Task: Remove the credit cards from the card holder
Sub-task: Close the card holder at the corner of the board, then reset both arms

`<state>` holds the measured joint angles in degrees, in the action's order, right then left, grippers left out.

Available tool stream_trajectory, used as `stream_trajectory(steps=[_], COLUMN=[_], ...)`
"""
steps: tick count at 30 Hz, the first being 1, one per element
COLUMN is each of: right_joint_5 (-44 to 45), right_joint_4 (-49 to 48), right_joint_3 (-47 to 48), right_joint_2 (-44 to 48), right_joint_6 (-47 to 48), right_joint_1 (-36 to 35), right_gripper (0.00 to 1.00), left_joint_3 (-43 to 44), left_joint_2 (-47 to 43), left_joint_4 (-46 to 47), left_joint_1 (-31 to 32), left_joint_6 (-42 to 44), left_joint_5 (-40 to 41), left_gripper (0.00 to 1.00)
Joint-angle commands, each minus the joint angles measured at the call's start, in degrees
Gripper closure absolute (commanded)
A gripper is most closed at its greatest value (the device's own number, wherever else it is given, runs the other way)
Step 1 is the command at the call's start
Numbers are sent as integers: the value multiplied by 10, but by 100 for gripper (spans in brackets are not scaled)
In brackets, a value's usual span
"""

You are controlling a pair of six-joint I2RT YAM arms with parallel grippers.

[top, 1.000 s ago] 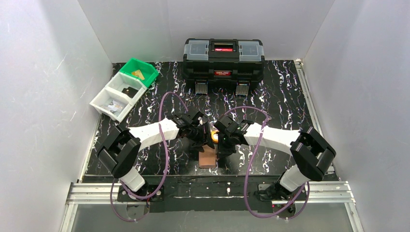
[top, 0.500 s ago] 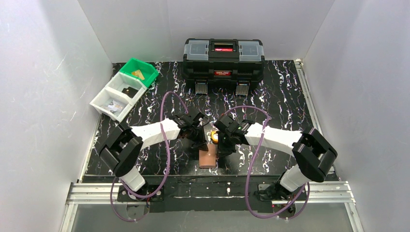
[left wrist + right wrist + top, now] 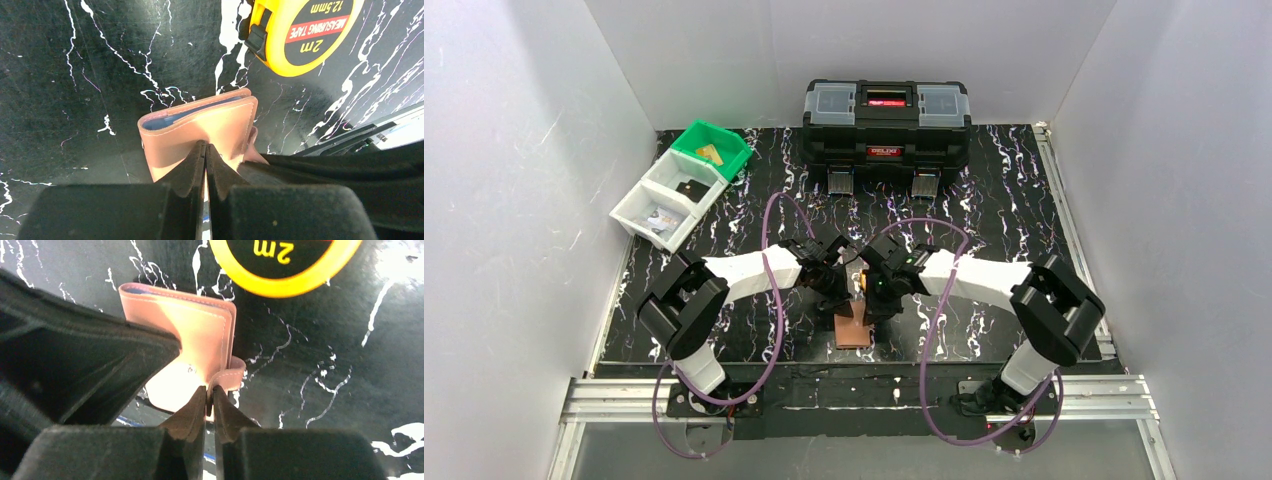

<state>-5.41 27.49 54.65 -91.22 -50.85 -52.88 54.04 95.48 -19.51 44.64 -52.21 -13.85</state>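
One tan card holder lies folded at the near centre of the table, with one yellow tape measure just beyond it. Two claws meet over it. The left gripper is clenched fully, tips on the cover. The right gripper pinches the snap tab.

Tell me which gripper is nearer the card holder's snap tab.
Right. The right gripper pinches the snap tab; the left gripper is shut over the card holder's cover.

Enclosure: plain white walls at left, back and right, evenly lit. Table: black top with white marble-like veining. Aluminium rail along the table's near edge.
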Motion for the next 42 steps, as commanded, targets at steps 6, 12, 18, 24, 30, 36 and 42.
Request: stream_trajectory(steps=[6,12,18,24,30,36,42], right_joint_5=[-37,-24,-17,11,91,150,187], right_joint_4=[-38,-17,20,71,120,147,153], right_joint_3=[23,25,56,97,130,144,138], right_joint_2=[-41,-13,29,89,184,275,324], right_joint_6=[-14,-14,-8,2,21,35,45], right_joint_1=[1,8,18,46,69,86,88], right_gripper=[63,48,35,12,2,2,2], left_joint_3=[38,80,137,207,276,279,288], left_joint_2=[-49,-93,-150,-196,-222,-283,-296], left_joint_4=[-79,-138,-208,-272,-321,-305,-322], left_joint_1=[5,4,-17,-48,-82,-85,-85], left_joint_6=[34,55,87,142,191,203,214], left_joint_5=[31,60,87,101,103,158,200], left_gripper=[100,97,80,59,2,2,2])
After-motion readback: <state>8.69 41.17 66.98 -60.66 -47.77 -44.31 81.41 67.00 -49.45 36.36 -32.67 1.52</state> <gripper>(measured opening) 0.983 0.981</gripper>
